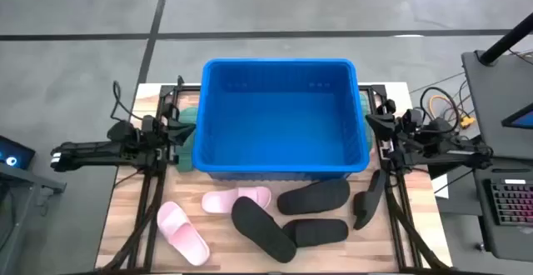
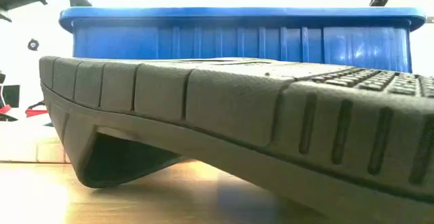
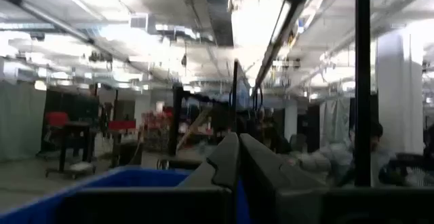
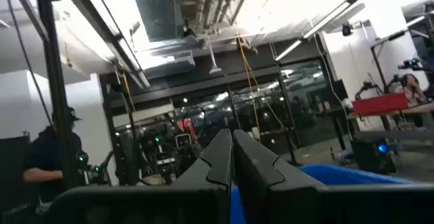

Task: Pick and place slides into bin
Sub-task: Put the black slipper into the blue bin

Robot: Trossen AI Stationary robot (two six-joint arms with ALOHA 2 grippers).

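The blue bin (image 1: 279,117) stands at the table's middle, toward the far edge. Two pink slides (image 1: 237,200) (image 1: 183,233) and several black slides (image 1: 312,196) (image 1: 262,229) (image 1: 369,198) lie on the wood in front of it. A sage green slide (image 1: 188,113) shows partly at the bin's left wall. In the low view, one black slide's sole (image 2: 237,115) fills the foreground, with the bin (image 2: 237,37) behind. My left gripper (image 1: 193,127) hovers shut at the bin's left wall, raised above its rim (image 3: 122,180). My right gripper (image 1: 368,122) hovers shut at the right wall. Both hold nothing.
Dark arm frames run along the table's left and right sides. A keyboard (image 1: 510,202) and cables (image 1: 441,108) sit off the right edge. People show in the room beyond the table (image 3: 366,156) (image 4: 57,156). Bare wood lies at the near left corner.
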